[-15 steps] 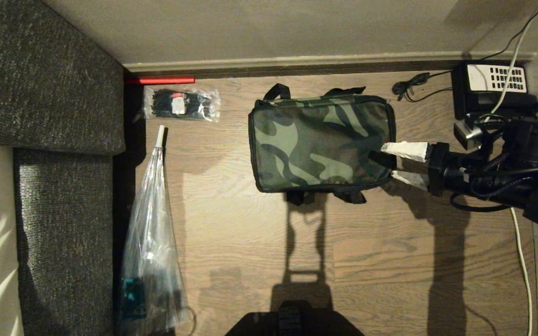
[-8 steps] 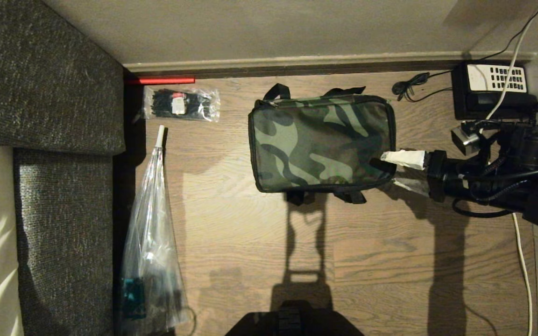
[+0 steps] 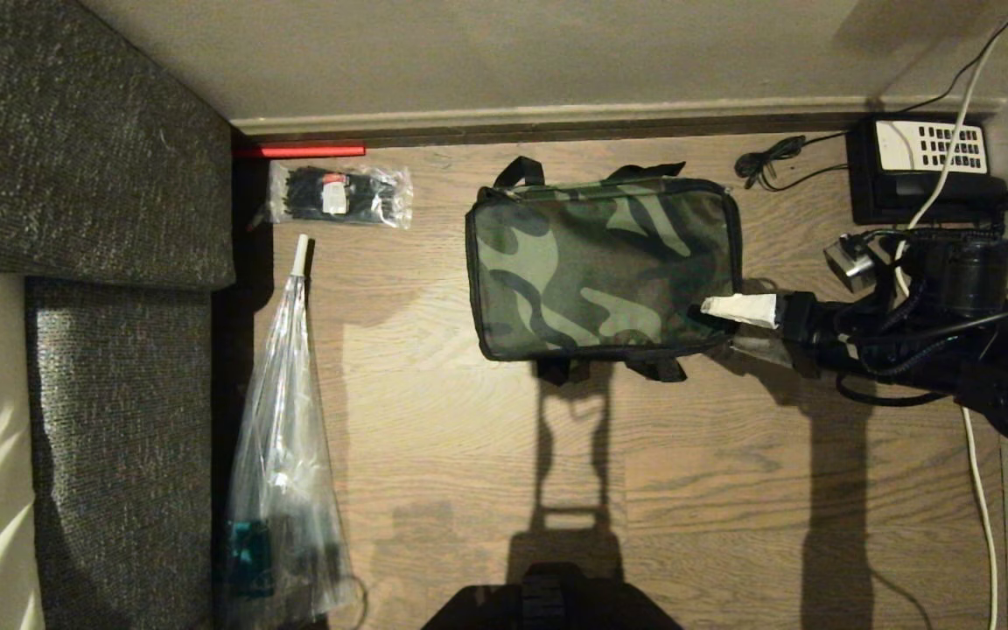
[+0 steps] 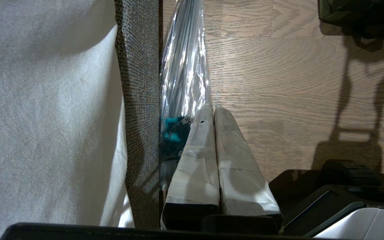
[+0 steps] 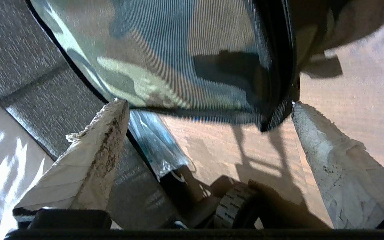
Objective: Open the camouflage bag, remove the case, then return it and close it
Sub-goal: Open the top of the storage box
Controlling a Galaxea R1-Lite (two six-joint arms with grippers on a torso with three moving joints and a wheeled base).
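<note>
The camouflage bag (image 3: 600, 267) lies closed on the wooden floor, its zipper shut and black straps sticking out at the far and near sides. My right gripper (image 3: 725, 330) is open at the bag's right near corner. One taped finger (image 3: 740, 308) lies over the bag's top edge and the other (image 3: 759, 350) is beside it, lower down. In the right wrist view the bag (image 5: 165, 50) fills the space ahead of the wide-apart fingertips (image 5: 103, 133). The case is hidden. My left gripper (image 4: 213, 107) hangs shut beside the sofa, holding nothing.
A grey sofa (image 3: 75, 175) fills the left. A clear packet of black items (image 3: 342, 194) and a folded clear umbrella lie beside it. A black telephone (image 3: 920, 166) with cables (image 3: 766, 162) stands at the far right by the wall. My base (image 3: 552, 604) shows at the bottom.
My right gripper has slid along the bag's right end toward its near corner and a little leftward, with the wrist rolling. The bag has not moved.
</note>
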